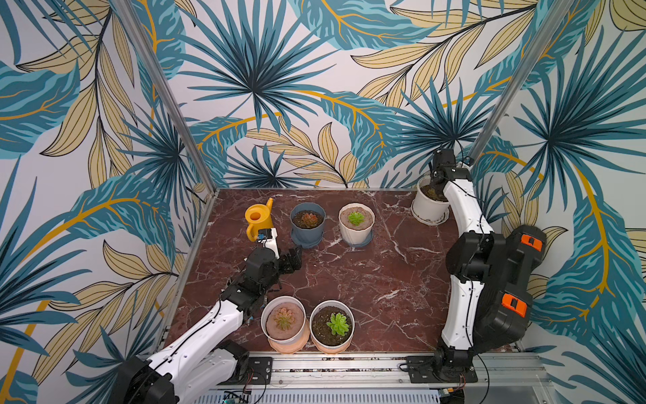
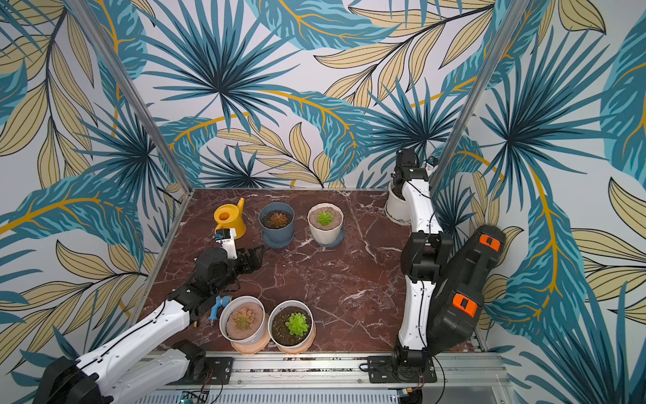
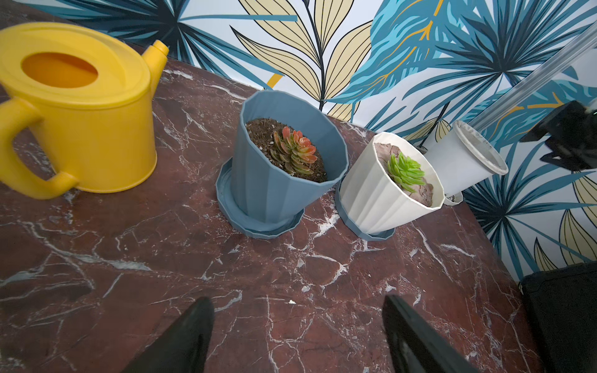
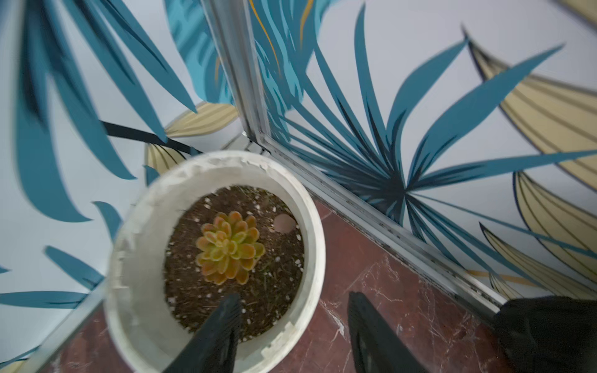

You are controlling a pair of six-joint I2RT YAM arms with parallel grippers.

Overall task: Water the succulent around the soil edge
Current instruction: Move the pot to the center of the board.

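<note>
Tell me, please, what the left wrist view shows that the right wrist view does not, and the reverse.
Only the left wrist view shows the yellow watering can, the blue pot and the ribbed white pot. Only the right wrist view shows the orange-yellow succulent and the soil inside the plain white pot. Both show that plain white pot and the marble table.

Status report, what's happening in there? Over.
Left gripper open, near can. Right gripper open, above corner pot. Can upright, untouched. Nothing blocking.
</note>
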